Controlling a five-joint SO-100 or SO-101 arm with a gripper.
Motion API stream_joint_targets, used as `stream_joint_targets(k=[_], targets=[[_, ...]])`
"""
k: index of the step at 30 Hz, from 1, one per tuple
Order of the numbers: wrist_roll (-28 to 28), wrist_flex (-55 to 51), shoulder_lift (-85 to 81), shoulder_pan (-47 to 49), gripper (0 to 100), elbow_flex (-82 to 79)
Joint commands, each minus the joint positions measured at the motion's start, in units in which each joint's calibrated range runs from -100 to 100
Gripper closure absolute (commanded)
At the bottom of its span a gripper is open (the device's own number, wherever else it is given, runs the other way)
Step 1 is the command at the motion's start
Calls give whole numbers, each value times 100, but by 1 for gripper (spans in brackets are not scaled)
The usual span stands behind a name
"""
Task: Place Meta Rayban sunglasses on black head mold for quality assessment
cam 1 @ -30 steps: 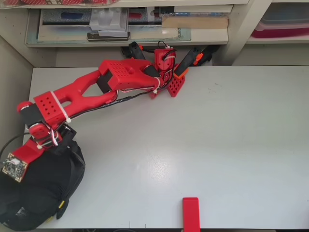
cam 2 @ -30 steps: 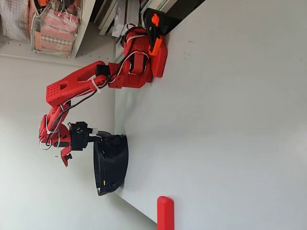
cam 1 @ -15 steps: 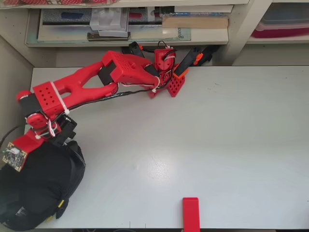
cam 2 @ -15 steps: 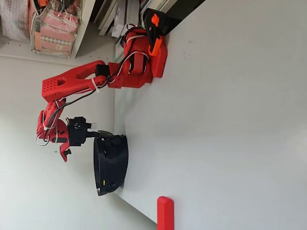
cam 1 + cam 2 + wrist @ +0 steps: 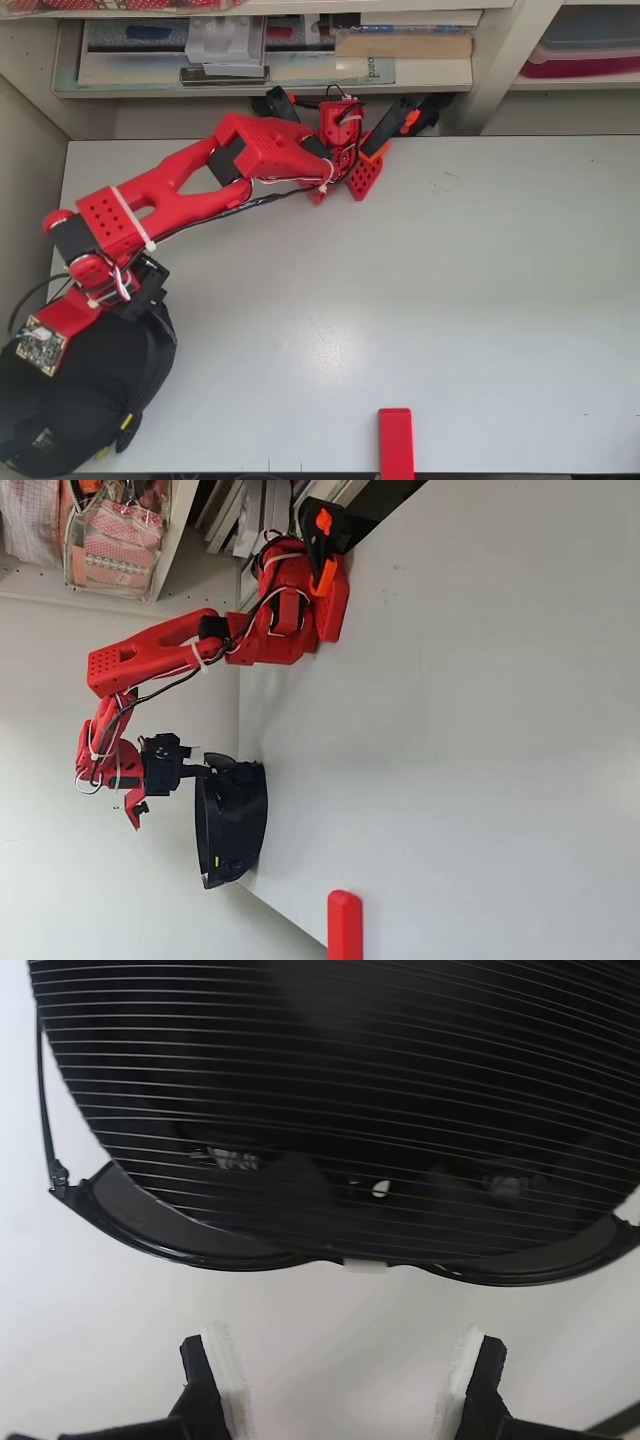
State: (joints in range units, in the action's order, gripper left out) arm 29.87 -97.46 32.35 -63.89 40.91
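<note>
In the wrist view the gripper [image 5: 345,1370] stands wide, its two white-padded fingers [image 5: 222,1370] well apart at the bottom edge with nothing between them, only the pale table [image 5: 330,1310] showing in the gap. Just beyond the fingertips, the sunglasses [image 5: 190,1235] sit on the head mold [image 5: 350,1090]: the glossy black frame curves along the mold's ribbed lower edge, a small white piece marks the bridge, and one thin temple runs up the left side of the picture. The overhead view shows the red arm [image 5: 170,190] reaching from its base at the table's far edge to the near left corner, where the head mold [image 5: 80,400] rests, a yellow temple tip [image 5: 126,423] showing on its right flank. A red block [image 5: 396,440] lies at the near edge of the table [image 5: 450,280], well apart from the mold. In the fixed view, which lies on its side, the gripper [image 5: 200,770] hangs just above the head mold [image 5: 235,825].
</note>
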Motion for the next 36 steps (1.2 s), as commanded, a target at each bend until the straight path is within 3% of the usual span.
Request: stream_joint_targets(k=[1, 36], targets=[[28, 213, -506, 32, 7, 131], [-23, 560, 236, -83, 7, 149]])
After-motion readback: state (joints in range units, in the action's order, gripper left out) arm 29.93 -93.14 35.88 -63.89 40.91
